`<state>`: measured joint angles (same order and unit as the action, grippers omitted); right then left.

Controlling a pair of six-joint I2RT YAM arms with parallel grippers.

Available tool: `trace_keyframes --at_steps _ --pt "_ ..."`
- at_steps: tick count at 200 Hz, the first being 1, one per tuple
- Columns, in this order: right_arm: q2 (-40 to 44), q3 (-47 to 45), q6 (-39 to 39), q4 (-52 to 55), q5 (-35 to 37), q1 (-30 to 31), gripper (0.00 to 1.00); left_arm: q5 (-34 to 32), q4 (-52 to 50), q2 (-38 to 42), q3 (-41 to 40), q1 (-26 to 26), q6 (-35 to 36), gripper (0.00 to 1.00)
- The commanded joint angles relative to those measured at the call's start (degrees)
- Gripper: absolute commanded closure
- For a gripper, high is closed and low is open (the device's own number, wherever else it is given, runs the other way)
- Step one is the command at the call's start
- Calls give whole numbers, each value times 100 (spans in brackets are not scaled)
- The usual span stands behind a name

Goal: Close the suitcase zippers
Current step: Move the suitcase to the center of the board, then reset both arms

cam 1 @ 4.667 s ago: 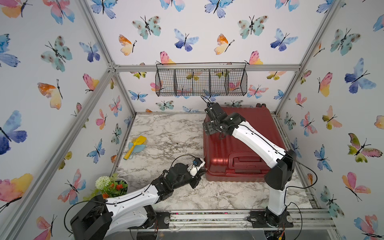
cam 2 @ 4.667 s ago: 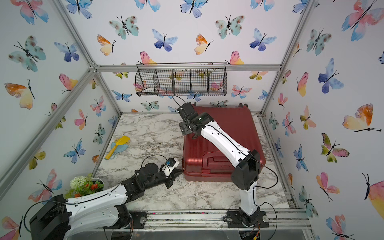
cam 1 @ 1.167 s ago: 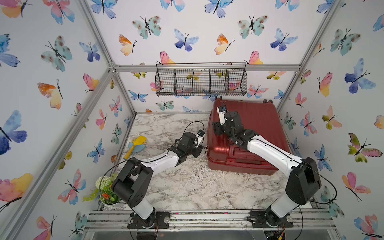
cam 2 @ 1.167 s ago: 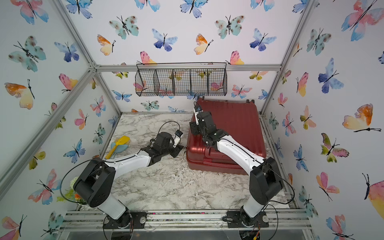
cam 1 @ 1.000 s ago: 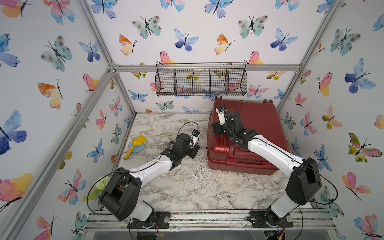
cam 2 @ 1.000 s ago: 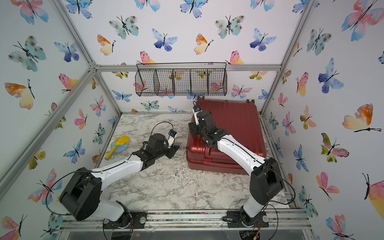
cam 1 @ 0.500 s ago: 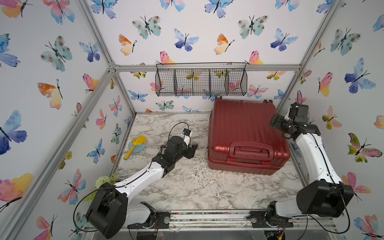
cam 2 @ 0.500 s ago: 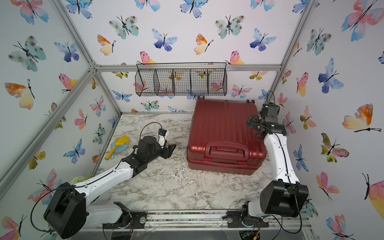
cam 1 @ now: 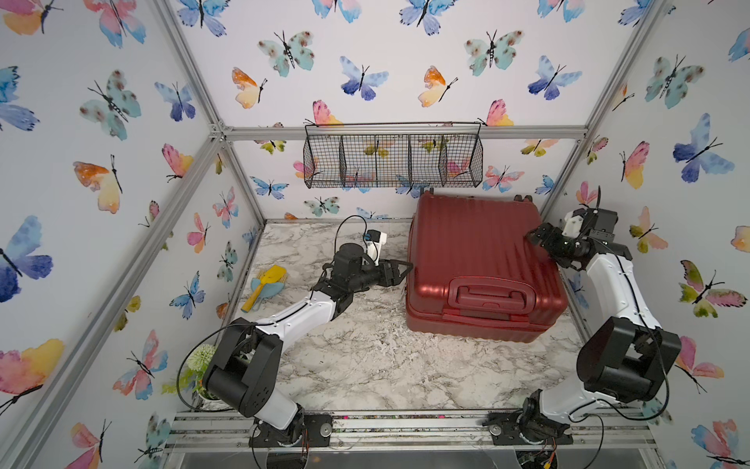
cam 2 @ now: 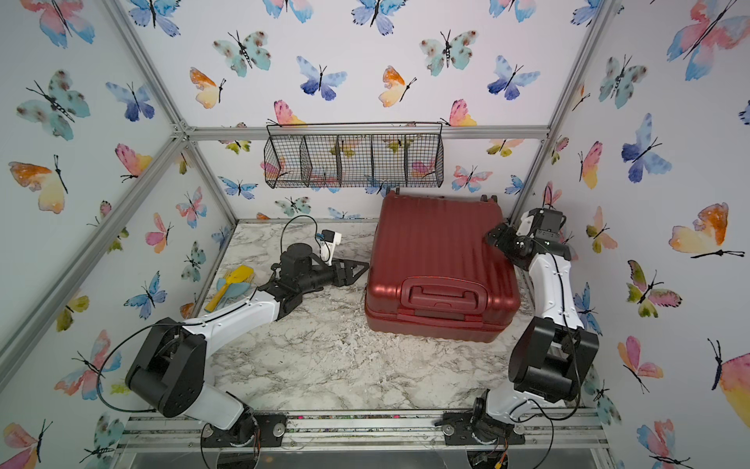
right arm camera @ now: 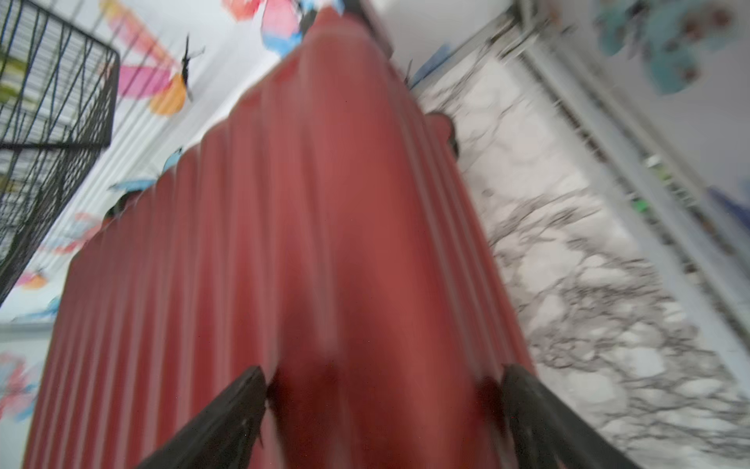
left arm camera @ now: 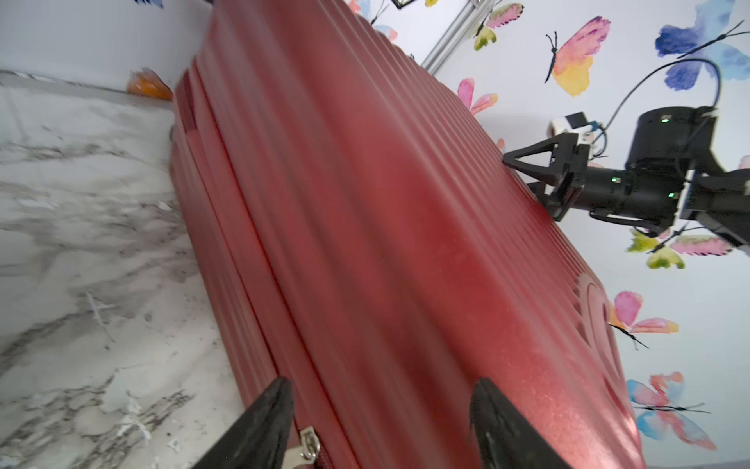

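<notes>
left gripper [cam 1: 407, 270] gapes wide and empty just beside the left flank of the suitcase [cam 1: 479, 251], which lies flat, halves together. a silver zipper pull [left arm camera: 308, 440] sits on that flank, close by its jaws. straddle the pull, pinch it, then drag along the flank. right gripper [cam 1: 532, 239], likewise spread and empty at the opposite edge, should brace the suitcase.
</notes>
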<state>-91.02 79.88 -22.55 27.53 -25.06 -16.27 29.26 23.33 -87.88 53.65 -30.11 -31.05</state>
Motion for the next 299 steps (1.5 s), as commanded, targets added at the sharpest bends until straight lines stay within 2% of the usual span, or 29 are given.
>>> trace_keyframes --at_steps 1,29,54,81,88,95,111,121,144,166,178,187,209,215,224,236,247,259,275,299 --pt "-34 -889 -190 -19 -1805 326 14 332 629 319 -153 44 -262 29" --pt "123 -1359 -485 -423 -1420 1494 15 315 594 628 -472 162 -235 29" --pt "-100 -1216 -725 -617 -1184 2423 16 314 330 1130 -888 368 -135 29" --pt "-18 -991 -634 -435 -831 2767 16 125 -335 1984 -1319 615 172 30" --pt "109 -946 -515 -320 -469 2755 15 1 -592 2236 -1387 698 301 30" --pt "251 -870 -375 -160 242 2739 13 -102 -862 2483 -1440 769 461 30" --pt "565 -871 -135 -48 1827 2600 6 -902 -1476 3017 -1544 943 816 30" --pt "762 -1101 -84 -301 2568 2418 4 -1490 -1684 3328 -1667 1083 965 30" --pt "1307 -2403 189 -2070 3939 2094 2 -3577 -1353 4052 -2314 1227 1455 29" --pt "1737 -3911 690 -4312 4622 2093 1 -6043 56 4337 -3284 1240 1799 26" --pt "1701 -4548 994 -5382 4795 2094 1 -6842 664 4260 -3631 1274 2052 24" --pt "1571 -4797 965 -5700 4908 2100 1 -7213 1133 4055 -3844 1321 2272 22" --pt "1071 -5213 997 -6492 4695 2093 4 -7256 1762 3392 -4138 1632 2494 17" --pt "982 -5339 1113 -7026 4690 2097 5 -7021 1935 3272 -4255 1785 2463 17" --pt "1109 -5311 1188 -6838 4630 2093 5 -6499 2268 3155 -4457 2048 2395 16" --pt "1156 -5610 1618 -7564 4415 2094 6 -5721 2812 3001 -4721 2384 2222 16" --pt "1169 -5765 1636 -7754 4453 2093 6 -5200 3318 2793 -4891 2617 2058 15" --pt "1222 -5844 1658 -7509 4304 2093 6 -5033 3583 2541 -4925 2705 2176 14" --pt "1155 -6200 1623 -7985 4270 2093 6 -4603 4101 2179 -4978 2782 2426 14" --pt "869 -6473 1704 -8737 4222 2102 6 -4443 4532 1548 -4904 2889 2465 8"
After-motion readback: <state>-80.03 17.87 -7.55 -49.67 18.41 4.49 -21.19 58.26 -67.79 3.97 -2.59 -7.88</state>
